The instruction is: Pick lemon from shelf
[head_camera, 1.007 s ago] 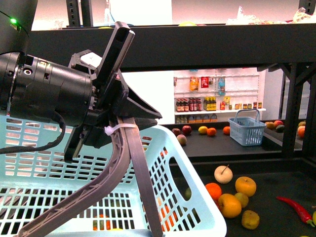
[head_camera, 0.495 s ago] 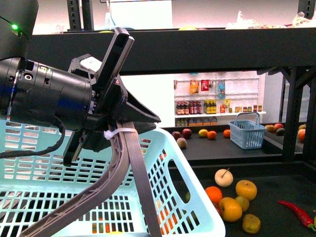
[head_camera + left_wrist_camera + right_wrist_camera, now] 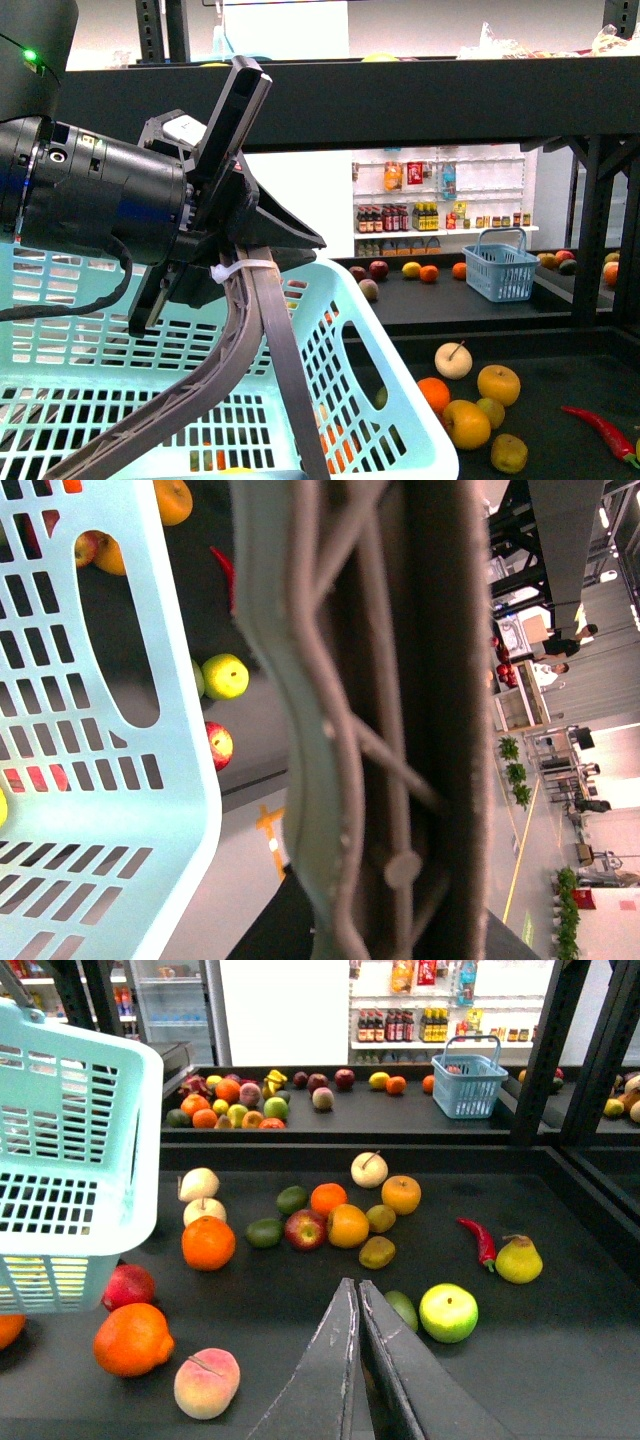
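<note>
The right claw (image 3: 352,1290) is set narrow, its tips all but meeting with nothing between them. It hangs low over the dark deck of the shelf (image 3: 570,1360), pointing across the scattered fruit. This looks like a travelling posture, and the claw would have to widen before it could go round anything.

Just beside its tips lies a pale yellow-green round fruit. I take this to be the lemon (image 3: 448,1312), though its greenish rim leaves some doubt. A green oval fruit (image 3: 402,1308) sits just beside it. A red chili (image 3: 478,1242) and a pear (image 3: 518,1259) lie further out on the same deck.

The left claw (image 3: 245,300) is raised beside the pale blue basket (image 3: 380,400). The basket hangs clear of the deck, presumably to receive the fruit. The fingers grip it.

Compared with a second ago, the left wrist and basket sit in nearly the same place in the front view. Since half a second ago almost nothing has shifted, and the fruit lies unchanged.
</note>
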{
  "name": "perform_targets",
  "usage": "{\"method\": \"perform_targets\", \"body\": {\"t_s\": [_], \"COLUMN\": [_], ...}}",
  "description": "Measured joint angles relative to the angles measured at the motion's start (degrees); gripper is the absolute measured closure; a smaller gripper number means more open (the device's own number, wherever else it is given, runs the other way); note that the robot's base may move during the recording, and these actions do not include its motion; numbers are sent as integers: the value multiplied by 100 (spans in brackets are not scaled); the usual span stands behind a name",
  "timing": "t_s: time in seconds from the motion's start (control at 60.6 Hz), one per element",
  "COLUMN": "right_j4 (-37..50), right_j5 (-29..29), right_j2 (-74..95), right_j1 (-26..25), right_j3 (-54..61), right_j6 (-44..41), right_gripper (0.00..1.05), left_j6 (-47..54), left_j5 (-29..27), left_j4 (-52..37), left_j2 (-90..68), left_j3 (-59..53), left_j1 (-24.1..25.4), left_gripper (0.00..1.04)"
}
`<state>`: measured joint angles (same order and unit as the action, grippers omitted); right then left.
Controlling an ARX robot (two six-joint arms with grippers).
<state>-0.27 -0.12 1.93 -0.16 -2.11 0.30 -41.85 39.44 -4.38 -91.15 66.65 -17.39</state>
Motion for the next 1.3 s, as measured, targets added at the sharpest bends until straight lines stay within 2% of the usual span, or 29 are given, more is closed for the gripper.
{"method": "perform_targets", "body": {"t_s": [0.38, 0.512, 0.578, 0.958, 1.024, 1.238, 1.304], "right_j4": [15, 15, 15, 15, 15, 15, 15], "right_j5": [0, -2, -2, -2, -2, -2, -2], "right_j2": [-155, -157, -157, -157, -157, -162, -162], "right_j1": [2, 2, 2, 2, 2, 2, 2], "right_j3": [125, 125, 125, 122, 125, 122, 122], "right_j6": [-15, -11, -11, -11, -13, -11, -11], "right_gripper": [96, 74, 60, 1, 2, 2, 2], "left_j6": [0, 0, 0, 0, 0, -527, -1049], "left_j5": [0, 0, 0, 0, -142, -1156, -1849], "left_j4": [0, 0, 0, 0, 59, -155, -531], "left_j2": [0, 0, 0, 0, 0, -129, -328], "left_j3": [0, 0, 0, 0, 2, 17, 127], "left_j1": [0, 0, 0, 0, -2, 212, 595], "left_gripper": [95, 95, 95, 95, 95, 95, 95]}}
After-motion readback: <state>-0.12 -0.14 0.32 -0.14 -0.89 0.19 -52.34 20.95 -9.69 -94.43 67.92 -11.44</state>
